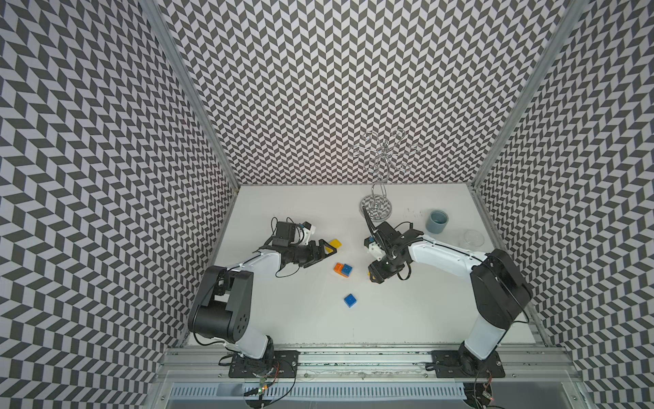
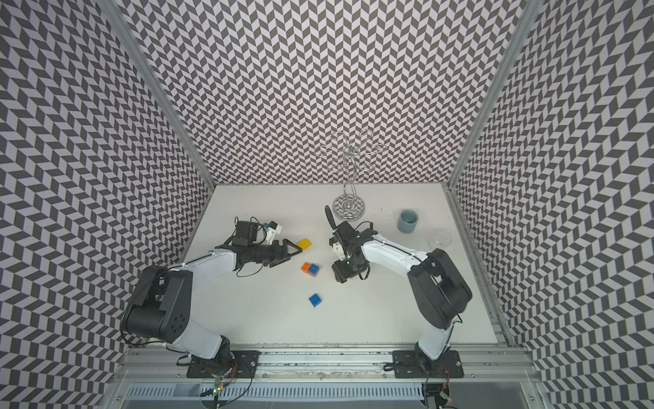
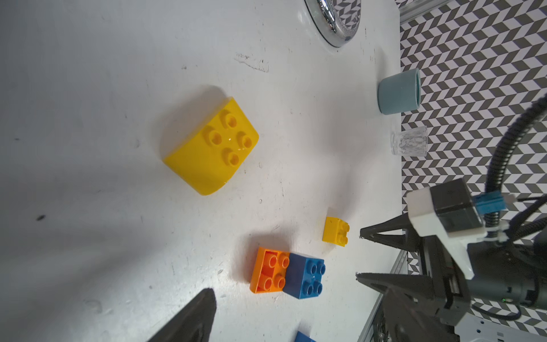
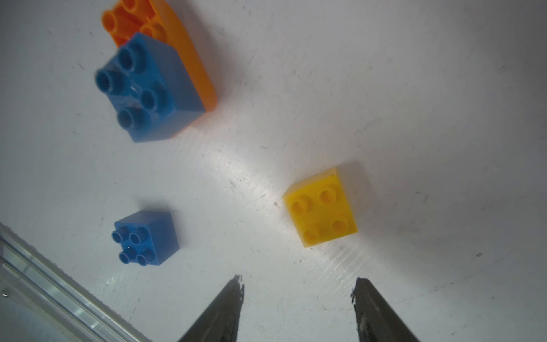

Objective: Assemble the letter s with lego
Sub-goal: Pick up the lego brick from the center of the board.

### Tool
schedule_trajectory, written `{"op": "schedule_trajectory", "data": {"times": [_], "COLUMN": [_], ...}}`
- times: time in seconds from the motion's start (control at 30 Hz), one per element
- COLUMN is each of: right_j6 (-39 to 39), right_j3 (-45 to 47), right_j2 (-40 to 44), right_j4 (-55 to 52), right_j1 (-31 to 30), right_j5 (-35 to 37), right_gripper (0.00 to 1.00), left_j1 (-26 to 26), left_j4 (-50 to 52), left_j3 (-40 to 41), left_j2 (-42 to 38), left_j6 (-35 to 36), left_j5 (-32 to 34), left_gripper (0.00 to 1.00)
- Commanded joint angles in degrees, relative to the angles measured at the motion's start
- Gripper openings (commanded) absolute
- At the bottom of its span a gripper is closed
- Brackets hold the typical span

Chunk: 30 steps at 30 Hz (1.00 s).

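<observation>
**Lego bricks on the table, both top views and both wrist views.** 5 bricks are shown, and only 2 of them are joined.

- **Joined pair:** Near the middle of the table the orange brick lies flat. 1 blue brick is pressed onto one end of it. In the left wrist view the other 4 studs of the orange brick are seen bare beside the blue brick. Of the letter S, only this pair is built.
- **Loose blue brick:** It is set apart from the pair, nearer the arm bases, studs up.
- **Big yellow brick:** It rests on the table behind and to the left of the pair, just beside the left gripper. That gripper's fingers are spread and nothing is held between them. In the left wrist view the brick is seen free, ahead of the fingers.
- **Small yellow brick:** It sits studs up to the right of the pair. In the top views it is almost hidden under the right gripper.
- **Right gripper:** In the right wrist view its fingers are seen apart and empty. The small yellow brick lies just ahead of the tips, not between them.
- **Other objects:** At the back right stand a grey cup, a glass and a chrome stand, well apart from the bricks.
</observation>
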State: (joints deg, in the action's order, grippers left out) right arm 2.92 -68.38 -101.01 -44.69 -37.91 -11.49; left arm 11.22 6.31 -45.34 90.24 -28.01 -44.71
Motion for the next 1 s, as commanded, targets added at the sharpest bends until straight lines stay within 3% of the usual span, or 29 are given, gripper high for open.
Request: {"op": "schedule_trajectory", "data": {"times": [0.0,0.33,0.5,0.8,0.97], "right_j6": [-1.92,-4.3,-4.2,-4.15,-3.91], "right_j3": [-0.95,-3.82,-4.95,-5.67,-5.79], "right_j2": [-1.22,-6.73,-7.51,-8.76,-9.2], "right_j4": [4.59,4.43,5.42,5.27,4.78], "right_j1": [-0.49,-0.78,-0.77,-0.81,-0.77], "right_j5": [-0.41,6.52,6.69,6.48,6.74], "right_gripper": [0.63,0.63,0.62,0.44,0.46], "left_j1": [0.13,-0.55,-1.76,-2.68,-3.03], "left_j4": [-0.79,-0.85,-0.07,0.94,1.31], "left_j3": [-1.22,0.89,1.23,1.31,1.52], "left_j2": [0.28,-1.18,-1.13,-0.96,-1.03], "left_j6": [0.62,1.03,1.97,2.98,3.18], "left_j5": [-0.46,-1.46,-1.65,-1.68,-1.87], "left_gripper": [0.91,0.92,0.92,0.92,0.92]}}
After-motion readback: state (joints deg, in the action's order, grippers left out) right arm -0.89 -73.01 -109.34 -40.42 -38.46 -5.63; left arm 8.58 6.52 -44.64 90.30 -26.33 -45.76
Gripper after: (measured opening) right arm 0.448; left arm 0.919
